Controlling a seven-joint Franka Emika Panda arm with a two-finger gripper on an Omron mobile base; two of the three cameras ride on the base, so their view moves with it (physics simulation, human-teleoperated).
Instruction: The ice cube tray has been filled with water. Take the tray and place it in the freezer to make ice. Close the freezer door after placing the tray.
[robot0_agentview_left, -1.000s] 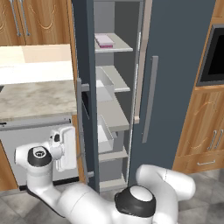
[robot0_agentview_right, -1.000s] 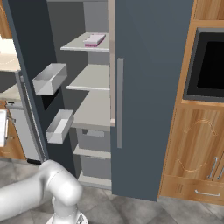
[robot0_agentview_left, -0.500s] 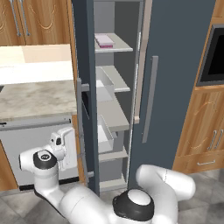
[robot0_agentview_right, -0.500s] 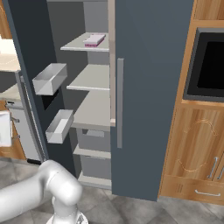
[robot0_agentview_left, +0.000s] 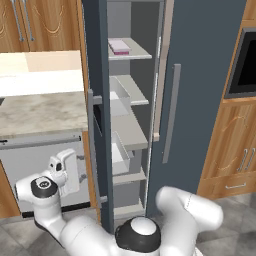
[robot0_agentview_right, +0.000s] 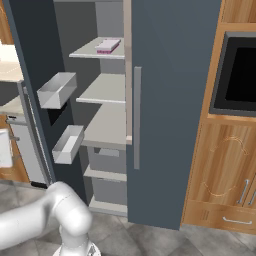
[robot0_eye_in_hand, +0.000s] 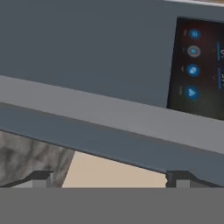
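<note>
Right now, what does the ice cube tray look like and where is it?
The ice cube tray is a thin, flat rectangle, pale lilac on top with a pink edge. It lies flat on the top white shelf inside the open freezer, near the shelf's front. Nothing else touches it, and nothing sits on it.

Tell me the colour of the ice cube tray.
Pale lilac-white top with a magenta-pink edge; the ice cube tray shows best in the left base view.

I'm working in a home kitchen: a tall slate-grey freezer (robot0_agentview_left: 200, 75) stands open among wood cabinets (robot0_agentview_left: 42, 22), beside a marble tabletop (robot0_agentview_left: 40, 112), a dishwasher front (robot0_agentview_left: 30, 160) and a built-in oven (robot0_agentview_right: 240, 75).
</note>
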